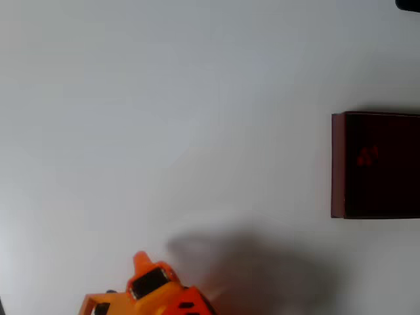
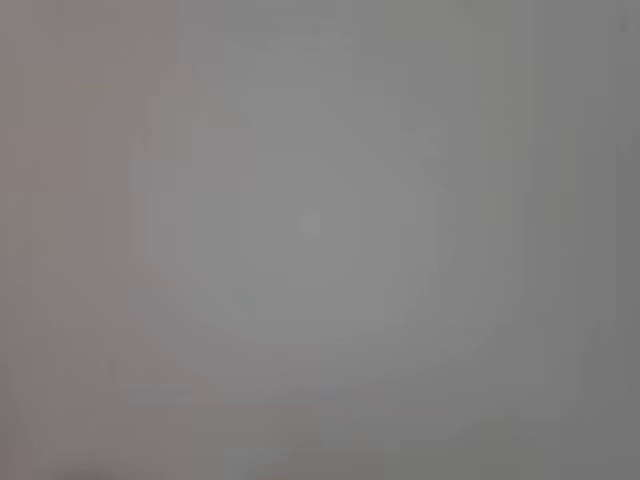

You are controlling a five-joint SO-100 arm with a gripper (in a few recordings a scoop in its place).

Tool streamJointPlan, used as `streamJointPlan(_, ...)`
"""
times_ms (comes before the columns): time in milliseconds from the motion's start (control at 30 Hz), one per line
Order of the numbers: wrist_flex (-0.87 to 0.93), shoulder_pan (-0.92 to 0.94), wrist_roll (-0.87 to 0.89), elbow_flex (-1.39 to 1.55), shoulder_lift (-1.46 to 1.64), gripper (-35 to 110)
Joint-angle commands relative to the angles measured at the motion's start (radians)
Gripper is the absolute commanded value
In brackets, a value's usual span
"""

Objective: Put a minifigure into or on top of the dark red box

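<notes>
The dark red box [image 1: 337, 164] stands at the right edge of the overhead view, cut off by the frame, with thin maroon walls and a very dark interior. A small dim red shape, the minifigure [image 1: 367, 156], lies inside it near the middle. My orange gripper [image 1: 141, 261] pokes in from the bottom edge at the lower left, far from the box. Its tip points up the picture and its fingers cannot be told apart. Nothing shows in its grasp.
The white table [image 1: 164, 118] stretches between the arm and the box. The arm's soft shadow [image 1: 249, 269] falls to the right of the gripper. A dark object [image 1: 410, 4] clips the top right corner. The wrist view looks at blurred grey surface [image 2: 320, 240].
</notes>
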Motion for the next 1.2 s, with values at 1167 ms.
streamJointPlan(1167, 0.020, 0.351, -0.064, -0.018, -0.049, 0)
